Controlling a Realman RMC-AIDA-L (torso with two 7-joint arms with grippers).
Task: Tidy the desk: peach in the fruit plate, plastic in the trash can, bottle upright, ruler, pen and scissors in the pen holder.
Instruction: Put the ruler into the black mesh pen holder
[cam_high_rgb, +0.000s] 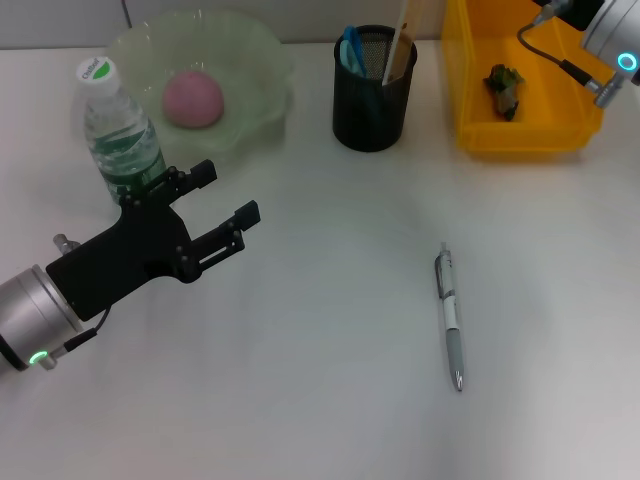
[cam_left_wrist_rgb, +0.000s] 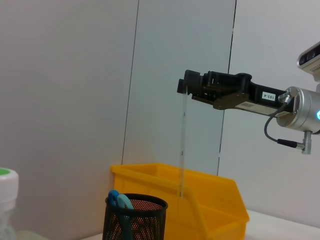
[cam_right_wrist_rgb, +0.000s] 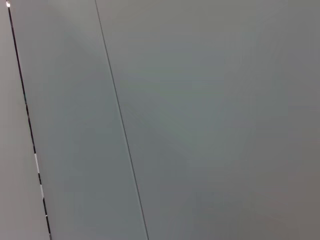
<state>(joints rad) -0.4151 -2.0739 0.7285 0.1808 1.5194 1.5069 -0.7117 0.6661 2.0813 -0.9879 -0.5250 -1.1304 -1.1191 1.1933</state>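
Observation:
The peach lies in the fruit plate. The bottle stands upright beside the plate. My left gripper is open and empty, low over the desk, just in front of the bottle. The scissors stand in the pen holder. In the left wrist view my right gripper is shut on the top of the ruler, which hangs down beside the holder. The ruler's lower end is outside the holder. The pen lies on the desk. The crumpled plastic lies in the trash can.
My right arm's wrist is above the trash can's far right corner. The trash can stands to the right of the pen holder. The right wrist view shows only a grey wall.

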